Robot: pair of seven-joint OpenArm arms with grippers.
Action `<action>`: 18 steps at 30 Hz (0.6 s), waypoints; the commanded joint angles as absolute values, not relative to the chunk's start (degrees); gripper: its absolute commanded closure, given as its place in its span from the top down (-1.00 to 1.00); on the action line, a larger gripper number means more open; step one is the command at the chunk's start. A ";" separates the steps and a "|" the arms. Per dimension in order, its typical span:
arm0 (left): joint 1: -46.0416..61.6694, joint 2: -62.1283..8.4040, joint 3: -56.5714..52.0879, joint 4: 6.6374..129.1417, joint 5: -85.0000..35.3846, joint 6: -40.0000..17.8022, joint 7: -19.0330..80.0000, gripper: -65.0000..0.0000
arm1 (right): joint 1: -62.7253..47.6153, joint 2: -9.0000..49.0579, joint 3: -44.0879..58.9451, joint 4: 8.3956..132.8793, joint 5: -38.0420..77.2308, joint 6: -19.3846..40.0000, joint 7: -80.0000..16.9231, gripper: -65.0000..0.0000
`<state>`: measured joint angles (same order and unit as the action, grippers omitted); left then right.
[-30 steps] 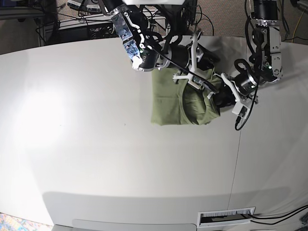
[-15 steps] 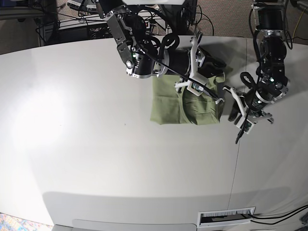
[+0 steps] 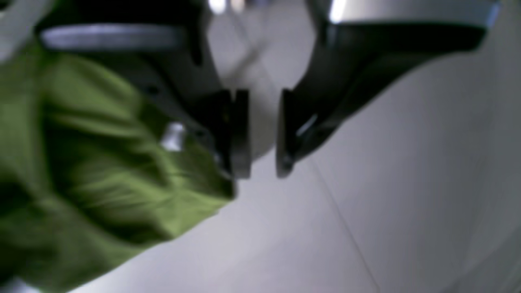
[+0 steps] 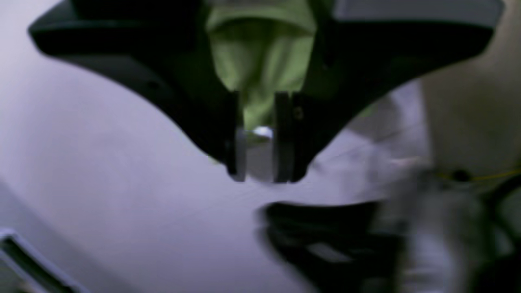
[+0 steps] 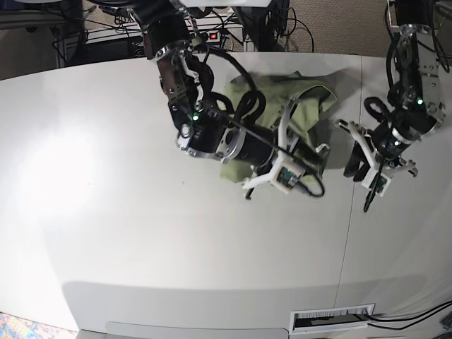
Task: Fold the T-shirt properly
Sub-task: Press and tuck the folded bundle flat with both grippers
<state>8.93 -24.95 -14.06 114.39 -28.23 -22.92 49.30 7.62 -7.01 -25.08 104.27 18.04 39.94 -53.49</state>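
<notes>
The olive-green T-shirt [image 5: 305, 106] lies bunched at the back middle of the white table [image 5: 141, 233]. My right gripper [image 5: 286, 169] hangs over the shirt's front edge. In the right wrist view, the right gripper [image 4: 260, 177] has its fingers close together with nothing held between them. My left gripper [image 5: 365, 166] is to the right of the shirt and apart from it. In the left wrist view, the left gripper [image 3: 260, 173] shows a narrow empty gap, with the T-shirt [image 3: 93, 179] behind its left finger.
A seam [image 5: 346, 233] runs front to back through the table under the left gripper. A white slotted label [image 5: 332, 318] sits at the front edge. Cables and equipment [image 5: 233, 28] crowd the space behind the table's back edge.
My right arm has swung toward the front, above the shirt. My left gripper has left the shirt's right edge and moved right.
</notes>
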 commanded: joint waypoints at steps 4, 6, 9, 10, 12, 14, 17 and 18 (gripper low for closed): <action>15.09 -25.52 -17.21 119.35 -36.58 -22.92 48.69 -0.70 | 9.69 -7.62 -19.66 105.30 17.04 40.00 -51.79 -0.89; 17.50 -25.23 -17.34 119.98 -37.89 -22.96 48.69 -0.86 | 9.69 -7.60 -17.61 105.25 14.72 40.00 -51.57 -1.00; 20.49 -23.42 -17.34 119.96 -41.56 -25.36 49.67 -1.00 | 9.67 -6.90 -16.27 105.25 11.20 40.00 -49.69 -1.00; 21.45 -22.50 -17.34 119.96 -43.40 -26.35 50.33 -1.00 | 9.69 -6.39 -16.27 105.03 9.89 40.00 -48.53 -1.00; 23.31 -20.47 -17.34 119.96 -47.35 -28.16 51.62 -1.00 | 10.20 -5.67 -16.27 102.96 6.59 40.00 -45.74 -1.00; 25.10 -18.33 -17.34 119.96 -50.78 -30.28 52.71 -1.00 | 11.66 -5.21 -16.27 98.61 3.38 40.00 -43.72 -1.00; 27.40 -15.42 -17.34 119.98 -53.67 -31.59 54.13 -1.00 | 14.85 -4.75 -16.27 91.44 1.67 40.00 -42.17 -1.00; 28.14 -14.79 -17.32 119.98 -54.17 -31.59 54.65 -1.00 | 15.88 -4.75 -16.27 89.52 1.58 40.00 -42.13 -1.00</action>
<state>28.10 -14.46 -17.12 119.00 -52.38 -31.57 55.70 14.24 -4.29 -16.25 88.33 0.67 40.14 -43.97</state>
